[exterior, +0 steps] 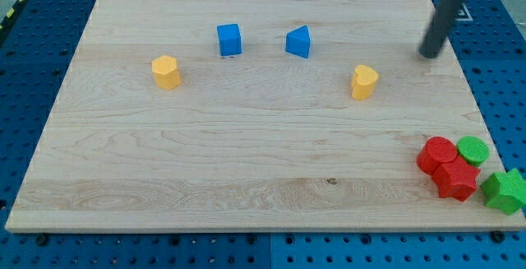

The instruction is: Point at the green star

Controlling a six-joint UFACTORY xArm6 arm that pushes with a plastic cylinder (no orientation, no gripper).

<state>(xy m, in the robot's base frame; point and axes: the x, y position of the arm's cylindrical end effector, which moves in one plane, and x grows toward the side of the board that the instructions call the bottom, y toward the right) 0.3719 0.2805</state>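
Note:
The green star (505,191) lies at the view's bottom right, at the board's right edge, partly over it. It sits beside a red star-like block (455,180), a red round block (436,154) and a green round block (472,150). My tip (429,54) is at the view's upper right, well above that cluster and to the right of a yellow block (364,81). It touches no block.
A blue cube (229,39) and a blue triangular block (299,42) stand near the top middle. A yellow hexagonal block (166,71) is at the left. The wooden board (246,170) lies on a blue pegboard table (25,96).

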